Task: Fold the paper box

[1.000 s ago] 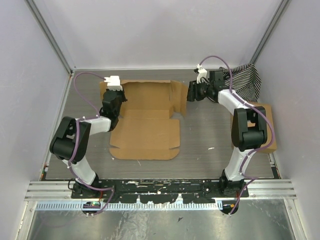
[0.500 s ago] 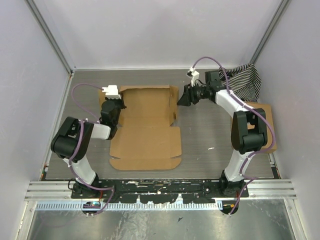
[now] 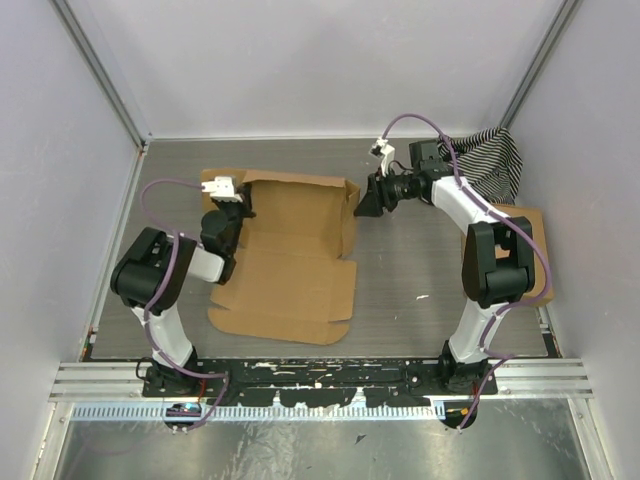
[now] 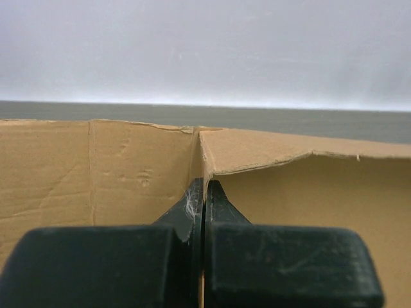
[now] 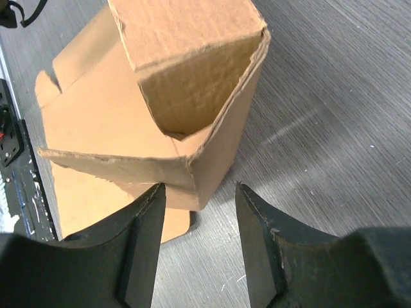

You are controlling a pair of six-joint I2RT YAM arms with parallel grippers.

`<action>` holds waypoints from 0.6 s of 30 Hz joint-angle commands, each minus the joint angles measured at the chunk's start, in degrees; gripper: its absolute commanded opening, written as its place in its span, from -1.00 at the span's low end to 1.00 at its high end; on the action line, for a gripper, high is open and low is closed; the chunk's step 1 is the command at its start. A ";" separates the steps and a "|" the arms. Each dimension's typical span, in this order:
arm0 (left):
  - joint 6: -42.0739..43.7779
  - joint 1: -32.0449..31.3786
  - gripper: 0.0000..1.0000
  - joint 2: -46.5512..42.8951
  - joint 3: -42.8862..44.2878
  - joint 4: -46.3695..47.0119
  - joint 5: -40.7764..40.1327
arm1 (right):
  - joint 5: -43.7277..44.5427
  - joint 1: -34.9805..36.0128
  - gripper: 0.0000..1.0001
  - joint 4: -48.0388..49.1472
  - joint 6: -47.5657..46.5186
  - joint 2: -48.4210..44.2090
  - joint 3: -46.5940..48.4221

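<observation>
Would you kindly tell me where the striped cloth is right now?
In the top view, the striped cloth is bunched in the far right corner, beside the right arm at its wrist and beyond the squarish cardboard box.

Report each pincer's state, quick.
Left pincer: shut on a raised wall of the paper box.
Right pincer: open, holding nothing.

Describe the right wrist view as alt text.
The open right gripper points at a raised corner of the brown cardboard box, a finger on either side of it. Behind the corner, the rest of the box lies flat on the grey table.
</observation>
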 commanded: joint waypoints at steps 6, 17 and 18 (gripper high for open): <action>0.76 0.04 -1.00 2.74 9.39 3.48 0.49 | 2.68 2.91 0.06 0.94 0.52 -1.14 3.24; 1.19 0.04 -1.00 5.59 12.77 3.48 1.55 | 17.02 6.42 0.05 13.97 11.48 -4.84 -3.80; 1.12 0.00 -1.00 5.64 12.78 3.48 1.60 | 17.89 6.68 0.05 15.52 12.13 -5.18 -4.75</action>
